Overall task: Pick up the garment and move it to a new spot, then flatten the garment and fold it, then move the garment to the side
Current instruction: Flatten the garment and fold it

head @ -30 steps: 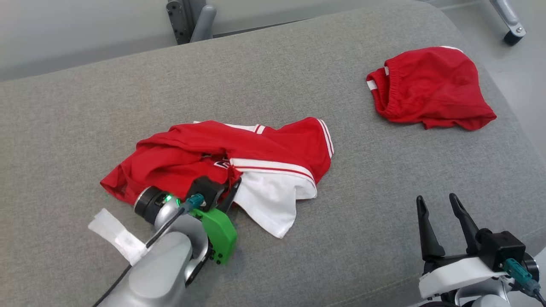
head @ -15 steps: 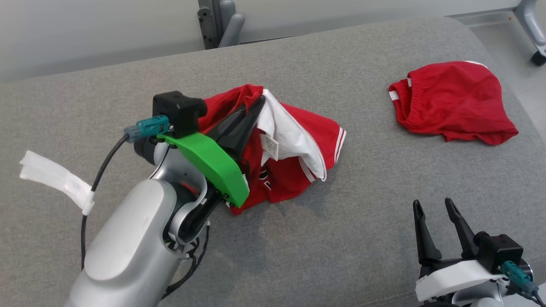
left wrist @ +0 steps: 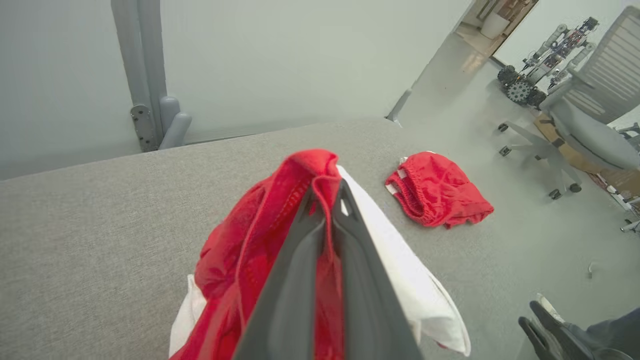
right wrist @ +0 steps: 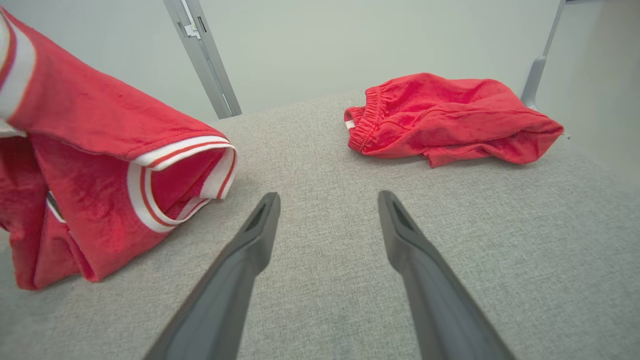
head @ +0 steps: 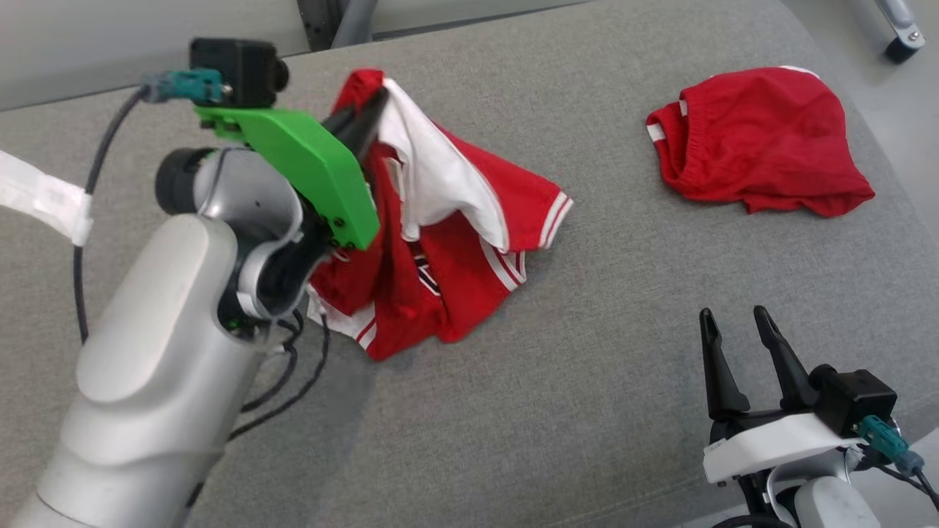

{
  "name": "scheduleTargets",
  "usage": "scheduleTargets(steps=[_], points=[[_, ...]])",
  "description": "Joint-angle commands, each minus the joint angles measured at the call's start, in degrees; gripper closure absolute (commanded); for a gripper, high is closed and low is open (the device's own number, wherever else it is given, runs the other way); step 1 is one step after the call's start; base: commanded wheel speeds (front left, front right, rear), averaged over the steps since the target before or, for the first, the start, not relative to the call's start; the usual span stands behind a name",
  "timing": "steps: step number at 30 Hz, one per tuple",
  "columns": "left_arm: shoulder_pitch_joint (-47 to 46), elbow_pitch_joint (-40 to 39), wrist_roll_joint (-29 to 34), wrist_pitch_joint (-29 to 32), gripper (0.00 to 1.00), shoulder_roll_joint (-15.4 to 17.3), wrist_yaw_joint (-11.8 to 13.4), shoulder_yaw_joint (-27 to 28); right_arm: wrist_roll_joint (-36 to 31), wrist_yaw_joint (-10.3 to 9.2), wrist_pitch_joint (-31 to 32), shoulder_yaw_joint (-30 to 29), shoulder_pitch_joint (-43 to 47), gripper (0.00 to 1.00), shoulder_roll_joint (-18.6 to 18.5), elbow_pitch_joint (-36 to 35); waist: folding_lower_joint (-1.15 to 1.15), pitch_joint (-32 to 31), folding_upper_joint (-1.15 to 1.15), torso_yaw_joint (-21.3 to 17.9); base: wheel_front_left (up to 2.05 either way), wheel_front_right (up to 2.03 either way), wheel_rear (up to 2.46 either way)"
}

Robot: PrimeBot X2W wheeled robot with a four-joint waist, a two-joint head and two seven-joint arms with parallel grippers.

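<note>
Two garments, one red-and-white jersey (head: 462, 286) and one pair of red shorts (head: 763, 139); one grey cushion (head: 623, 330)

brightness: bright, even, diffuse indoor light in all views
shadows: soft and faint; dim patch on grey cushion (head: 623, 330) under hanging garment (head: 455, 279), toward cushion's near edge
sheen: mild on pale left forearm (head: 147, 352)
focus: head view sharp; left gripper (left wrist: 327, 195) soft close to lens
distortion: wrist views wide-angle, cushion's far edge bows, posts lean
</note>
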Motion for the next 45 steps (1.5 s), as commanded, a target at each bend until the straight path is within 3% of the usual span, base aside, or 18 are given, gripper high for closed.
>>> scheduleTargets(steps=[1, 9, 17, 19, 21, 22, 23, 28, 31, 38, 45], points=[[-1.57, 0.79, 0.62, -0.1, 1.0, 0.8, 0.1, 0.17, 0.37, -0.07, -0.08, 0.14, -0.66, 0.0, -0.14, 0.09, 0.0, 3.08, 0.0, -2.76, 0.0, 0.0, 0.0], [-9.54, 19.84, 3.1, -3.63, 1.0, 2.41, 1.58, 3.18, 2.71, -0.07, -0.08, 0.83, -3.06, 0.0, -0.13, 0.91, 0.0, 8.33, 0.0, -7.01, 0.0, 0.0, 0.0], [-9.09, 29.35, 1.18, -7.29, 0.98, 1.04, -1.57, 4.37, 3.39, -0.07, -0.08, 0.35, -3.18, 0.0, -0.14, 1.43, 0.0, 9.22, 0.0, -7.08, 0.0, 0.0, 0.0], [-8.89, 30.35, 0.8, -8.4, 0.82, 0.43, -2.68, 4.38, 2.88, -0.07, -0.09, 0.15, -3.43, 0.0, -0.15, 1.45, 0.0, 8.89, 0.0, -6.36, 0.0, 0.0, 0.0], [-8.34, 31.0, 0.0, -9.48, 0.6, -0.2, -4.12, 4.56, 2.27, -0.07, -0.08, 0.05, -3.57, 0.0, -0.16, 1.31, 0.0, 8.4, 0.0, -5.58, 0.0, 0.0, 0.0], [-7.87, 31.14, -0.4, -9.83, 0.27, -0.44, -4.94, 4.57, 1.93, -0.07, -0.08, -0.05, -3.56, 0.0, -0.16, 1.26, 0.0, 8.06, 0.0, -5.19, 0.0, 0.0, 0.0], [-7.39, 31.11, -1.02, -10.15, 0.0, -0.63, -5.79, 4.67, 1.59, -0.07, -0.09, -0.19, -3.5, 0.0, -0.16, 1.23, 0.0, 7.66, 0.0, -4.8, 0.0, 0.0, 0.0], [-4.02, 28.02, -2.09, -12.16, 0.0, 1.17, -9.2, 5.38, 0.13, -0.07, -0.08, -1.11, -2.23, 0.0, -0.18, 1.33, 0.0, 5.1, 0.0, -3.34, 0.0, 0.0, 0.0], [1.1, 23.38, -1.78, -14.33, 0.0, 3.21, -9.54, 5.69, -0.64, -0.07, -0.08, -1.78, -0.64, 0.0, -0.17, 1.27, 0.0, 3.21, 0.0, -2.63, 0.0, 0.0, 0.0], [14.16, 10.95, -0.03, -17.18, 0.0, 4.34, -6.42, 3.59, -2.01, -0.06, -0.08, -2.91, 2.69, 0.0, -0.16, 0.89, 0.0, 1.36, 0.0, 0.85, 0.0, 0.0, 0.0], [13.41, 8.91, 5.88, -18.08, 0.0, 4.11, -4.5, -0.53, -3.85, -0.06, -0.08, -2.6, 1.84, 0.0, -0.16, 0.23, 0.0, 1.62, 0.0, 2.61, 0.0, 0.0, 0.0]])
